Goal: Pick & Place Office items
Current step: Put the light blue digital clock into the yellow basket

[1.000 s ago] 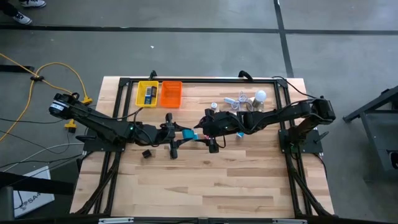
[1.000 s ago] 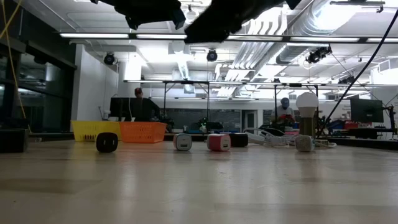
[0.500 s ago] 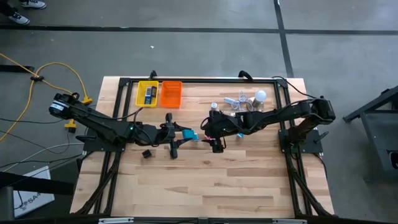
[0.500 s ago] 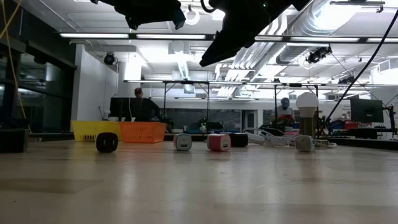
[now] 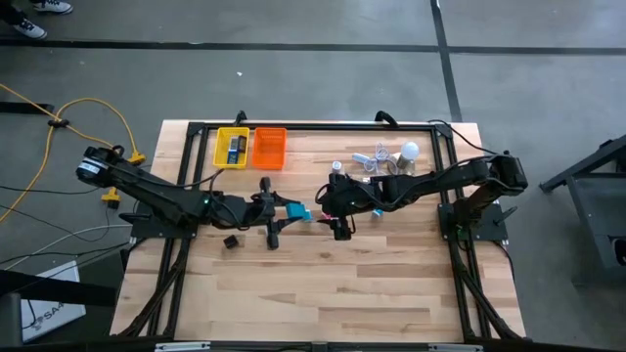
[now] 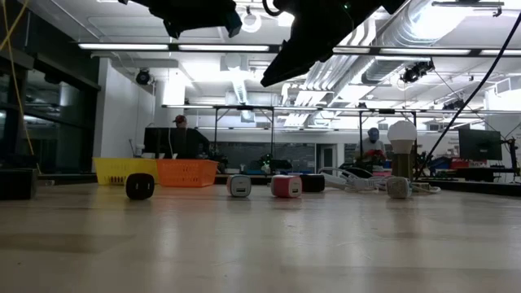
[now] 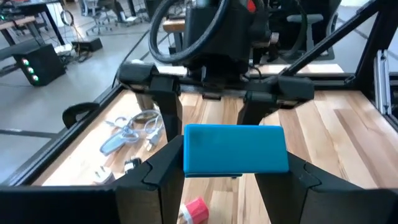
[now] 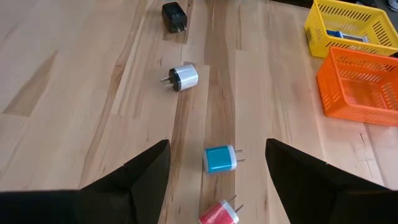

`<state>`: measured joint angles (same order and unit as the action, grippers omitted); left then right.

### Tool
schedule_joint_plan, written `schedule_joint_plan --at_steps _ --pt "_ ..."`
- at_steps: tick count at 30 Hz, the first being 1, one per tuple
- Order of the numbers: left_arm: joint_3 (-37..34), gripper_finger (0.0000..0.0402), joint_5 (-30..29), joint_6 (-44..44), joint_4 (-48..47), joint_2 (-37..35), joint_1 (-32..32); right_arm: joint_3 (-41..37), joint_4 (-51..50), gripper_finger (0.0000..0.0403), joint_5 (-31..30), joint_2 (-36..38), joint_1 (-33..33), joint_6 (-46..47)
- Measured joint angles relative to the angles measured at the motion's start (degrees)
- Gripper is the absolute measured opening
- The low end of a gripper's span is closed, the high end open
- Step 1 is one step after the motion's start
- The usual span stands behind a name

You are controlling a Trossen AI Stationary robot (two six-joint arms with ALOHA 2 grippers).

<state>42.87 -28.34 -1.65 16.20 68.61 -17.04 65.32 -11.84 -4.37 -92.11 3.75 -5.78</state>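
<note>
Left gripper (image 7: 235,163) clamped on blue block (image 7: 235,149) above table centre. Right gripper (image 8: 216,163) fingers apart, empty, over blue plug (image 8: 219,159). Yellow basket (image 8: 348,23) holds two items; several plugs left.

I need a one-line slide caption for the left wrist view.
Left gripper holds a blue block above the wooden table, facing the right gripper.

Two dark, jointed arms carry black cables and wedge-shaped fingers.
</note>
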Motion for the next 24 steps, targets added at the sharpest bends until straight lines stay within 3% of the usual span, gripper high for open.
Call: schedule_joint_plan --at_steps 9,19,24 --pt "0.0 0.0163 -0.5 1.6 -5.3 -4.0 0.0 0.0 0.4 0.0251 0.1 0.0 0.0 0.0" --pt "0.0 0.0163 -0.9 -4.6 -13.2 -7.2 0.0 0.0 0.5 0.0251 0.1 0.0 0.0 0.0" --pt "0.0 0.0163 -8.7 -8.1 -21.3 -8.8 0.0 0.0 0.6 0.0251 0.1 0.0 0.0 0.0"
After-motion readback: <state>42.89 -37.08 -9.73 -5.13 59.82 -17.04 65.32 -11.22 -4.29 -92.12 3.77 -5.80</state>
